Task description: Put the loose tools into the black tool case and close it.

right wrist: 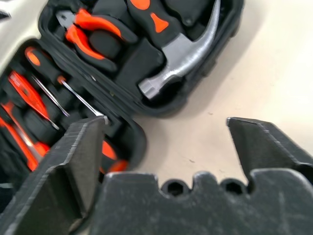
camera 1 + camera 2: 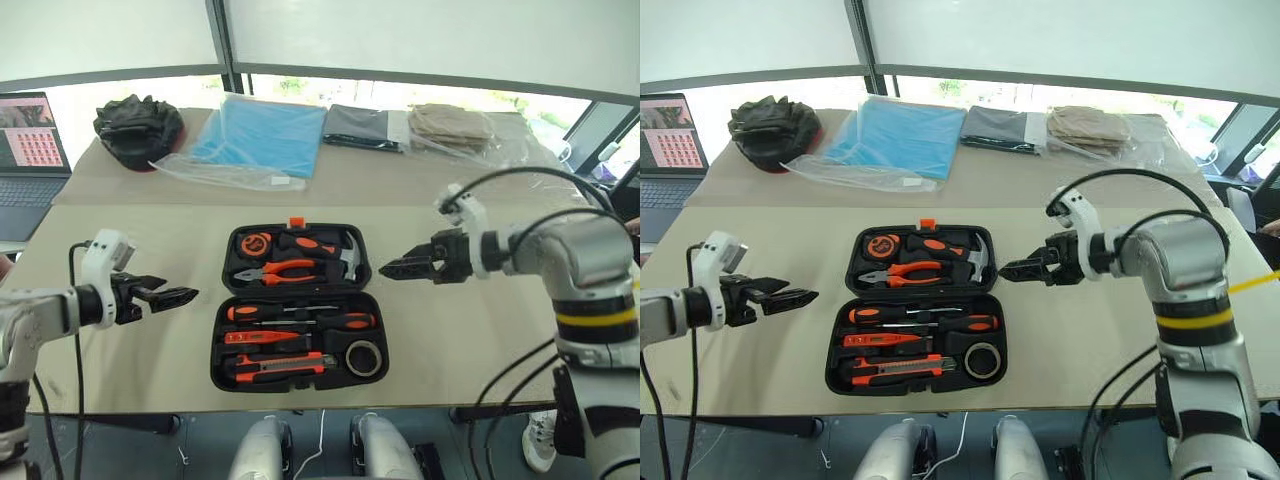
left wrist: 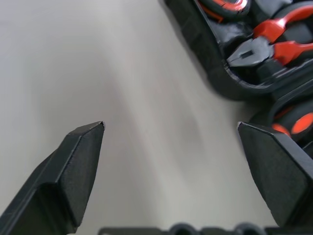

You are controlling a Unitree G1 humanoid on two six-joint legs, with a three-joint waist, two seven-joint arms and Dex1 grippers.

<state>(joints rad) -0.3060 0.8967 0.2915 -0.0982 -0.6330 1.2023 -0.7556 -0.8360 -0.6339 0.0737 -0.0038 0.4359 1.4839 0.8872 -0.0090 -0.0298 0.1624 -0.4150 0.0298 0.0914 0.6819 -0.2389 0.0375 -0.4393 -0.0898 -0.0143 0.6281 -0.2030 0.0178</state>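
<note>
Black tool case [image 2: 298,305] lying open, left tool [image 2: 178,295] and right tool [image 2: 398,267] spread, flanking it.

Laptop [image 2: 30,150] cut off at left edge.

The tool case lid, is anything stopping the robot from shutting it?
Nothing visible. The black tool case lies open with the tools seated in their slots, and both grippers, left and right, hang open beside it over bare table.
</note>
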